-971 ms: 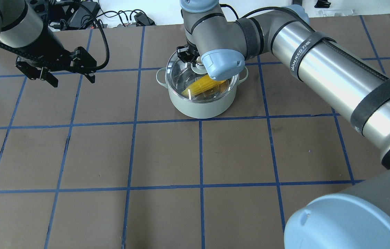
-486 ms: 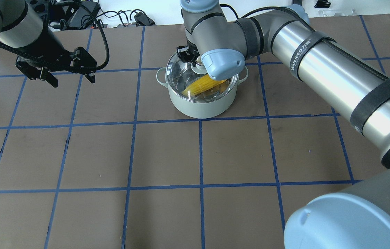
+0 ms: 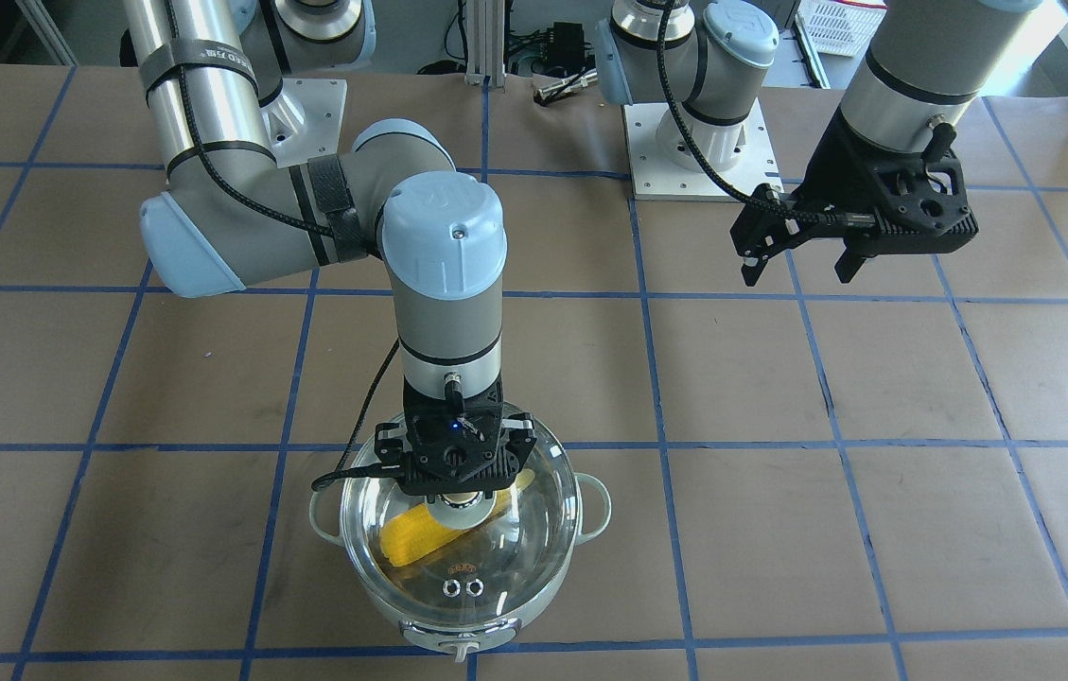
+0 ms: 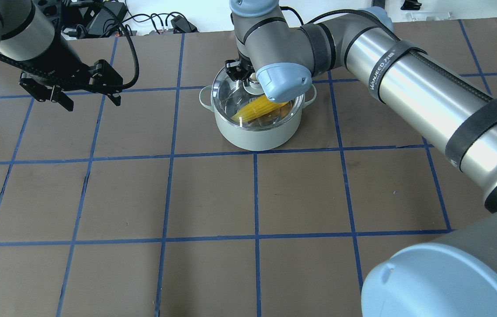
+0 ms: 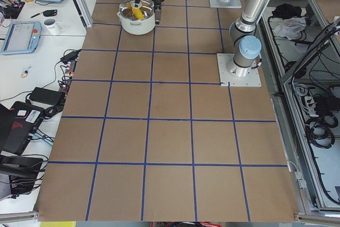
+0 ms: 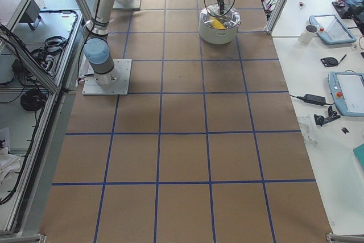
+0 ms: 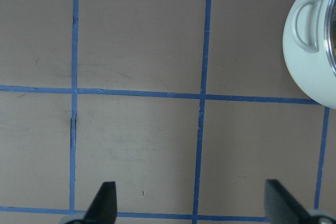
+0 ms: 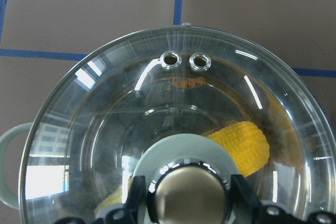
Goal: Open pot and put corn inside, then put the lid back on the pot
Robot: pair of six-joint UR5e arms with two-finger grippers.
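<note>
lid (image 3: 534, 544) unmoved on pot (image 4: 252, 138) — corn (image 3: 411, 546) half hidden beneath right claw (image 3: 458, 494).

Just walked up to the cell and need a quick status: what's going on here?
The right gripper is opening around the knob of the lid, over the pot. The lid looks down on the rim, or very close to it. The corn already lies inside, visible through the glass. The left gripper hangs open over the table, off to the side, holding nothing.
</note>
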